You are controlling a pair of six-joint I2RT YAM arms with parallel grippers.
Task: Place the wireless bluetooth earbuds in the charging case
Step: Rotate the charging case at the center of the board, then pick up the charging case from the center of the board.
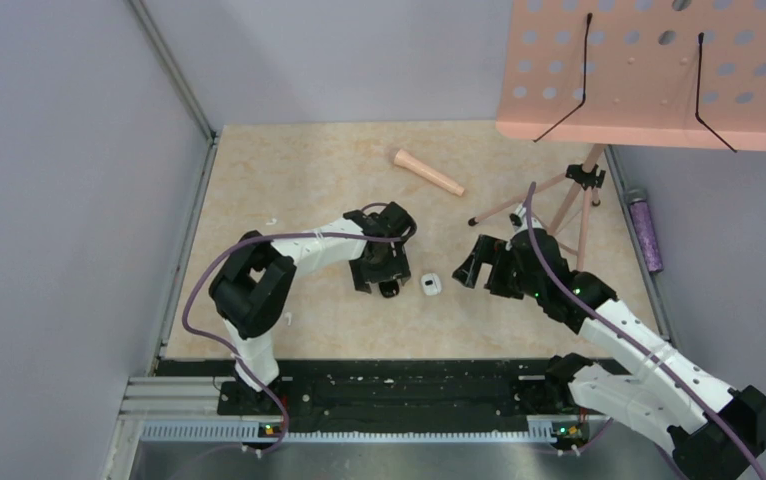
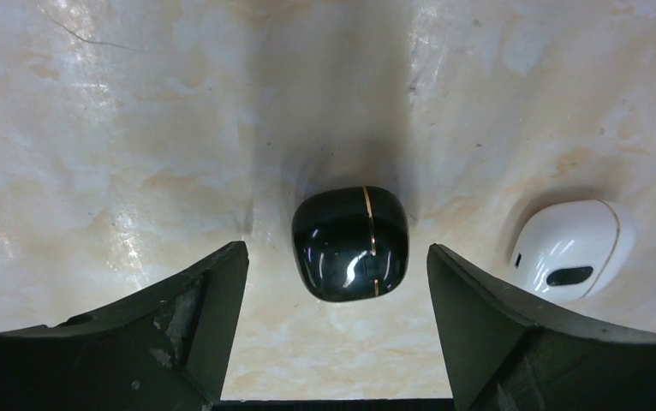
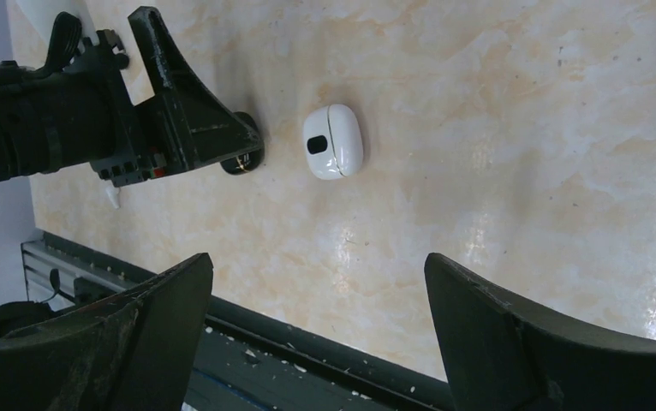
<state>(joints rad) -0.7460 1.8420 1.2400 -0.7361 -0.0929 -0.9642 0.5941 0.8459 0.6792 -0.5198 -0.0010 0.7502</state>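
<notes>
Beige marbled table [image 1: 309, 160] seen from above, boxed in by grey walls at left, back and right, with a black rail [image 1: 389, 395] along the near edge. Over the far right corner, a pink perforated music stand [image 1: 649, 70] on a tripod [image 1: 569, 195], one leg reaching toward the table's middle. Two white-and-black arms bent inward from the near edge, facing each other across the centre.

Left gripper [image 2: 336, 250] pointed down at the table, jaws parted, straddling a glossy black case [image 2: 350, 244] with a thin gold seam. Lid shut; bare table showing on both sides between case and fingers, so nothing gripped. Right gripper [image 3: 318, 257] spread wide and empty, held above the table to the right, aimed toward the cases.

Along the right edge, a purple bottle [image 1: 646, 232] lying flat. Toward the back, a pink cone [image 1: 429, 173] on its side, well apart from both arms. Just right of the black case and not touching it, a white case [image 1: 431, 284], also shut, lying between the two grippers.

Near the left arm's base, a tiny white piece [image 1: 286, 319], possibly an earbud but too small to confirm, well outside both jaws. Open tabletop left of and beyond the left arm; tighter on the right, between tripod legs and wall.
</notes>
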